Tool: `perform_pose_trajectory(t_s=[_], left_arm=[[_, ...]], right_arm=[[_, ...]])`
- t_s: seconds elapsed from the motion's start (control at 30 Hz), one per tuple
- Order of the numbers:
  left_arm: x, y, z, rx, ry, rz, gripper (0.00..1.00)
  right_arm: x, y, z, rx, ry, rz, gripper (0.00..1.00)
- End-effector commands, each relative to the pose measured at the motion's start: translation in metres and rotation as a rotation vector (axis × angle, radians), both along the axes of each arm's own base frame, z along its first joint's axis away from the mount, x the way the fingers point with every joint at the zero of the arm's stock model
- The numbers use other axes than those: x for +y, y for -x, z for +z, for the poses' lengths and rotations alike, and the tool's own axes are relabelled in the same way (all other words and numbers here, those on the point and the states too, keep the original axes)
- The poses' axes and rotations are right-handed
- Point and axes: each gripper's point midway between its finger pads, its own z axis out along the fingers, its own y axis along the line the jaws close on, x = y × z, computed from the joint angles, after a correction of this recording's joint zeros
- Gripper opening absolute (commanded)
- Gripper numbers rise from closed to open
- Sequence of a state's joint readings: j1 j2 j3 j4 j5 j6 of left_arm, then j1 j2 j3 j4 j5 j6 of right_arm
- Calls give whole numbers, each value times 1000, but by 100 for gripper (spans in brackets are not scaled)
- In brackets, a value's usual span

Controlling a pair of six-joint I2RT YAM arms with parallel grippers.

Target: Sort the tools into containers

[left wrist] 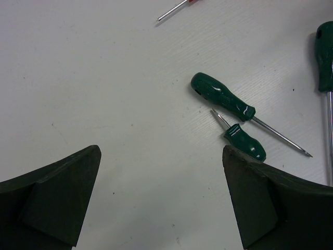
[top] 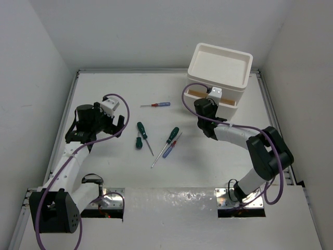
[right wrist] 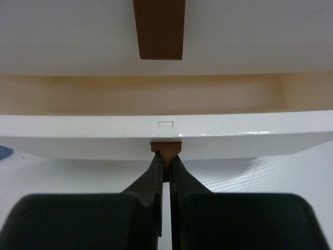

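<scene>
Screwdrivers (top: 141, 130) loose on table (top: 104, 94), centre of overhead frame, none put away yet: two long green, stubby green screwdriver (top: 138, 142), two thin blue-and-red. Drawer stack (top: 231, 101) at upper right of overhead frame, well apart from them. Right pincer (right wrist: 166, 156) clamped narrow on brown tab (right wrist: 166, 147) of a drawer (right wrist: 166, 130) sitting below another one, partway out, inside bare as far as visible. Cannot tell which level. Left pincer (left wrist: 161, 156) spread wide, holding nothing, hanging over bare table, stubby green screwdriver just beside its right finger at lower right of left wrist frame.

Risks, as a judgement:
- Grip only on the tip of a small tab, so likely slip-off if the pull goes off-line.
- Light stack with nothing bracing it, so possible slide or tip toward the arm on a hard tug.
- Too long a pull, drawer clean out.
- Left pincer dropping as is, possible nudge of the stubby green screwdriver.
</scene>
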State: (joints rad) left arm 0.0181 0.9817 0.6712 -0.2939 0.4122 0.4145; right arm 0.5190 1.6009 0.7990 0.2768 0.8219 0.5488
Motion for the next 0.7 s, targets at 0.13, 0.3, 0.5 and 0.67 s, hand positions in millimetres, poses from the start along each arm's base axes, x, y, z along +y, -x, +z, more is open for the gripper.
perform_pose_trajectory(t_s=[0.13,0.3,0.5,0.67], left_arm=[[-4,0,7,-34,2,-21,100],[-4,0,6,-32,3,-21,100],[-4,0,7,-35,3,-23,100],[-4,0,6,-31,2,-23,100]], right_arm=[[0,-9,16,-78,-33,-1,0],[8,3,16,-89,-12,44,0],[21,24,25,-122,28,86,0],[26,44,28,-142,32,104,0]])
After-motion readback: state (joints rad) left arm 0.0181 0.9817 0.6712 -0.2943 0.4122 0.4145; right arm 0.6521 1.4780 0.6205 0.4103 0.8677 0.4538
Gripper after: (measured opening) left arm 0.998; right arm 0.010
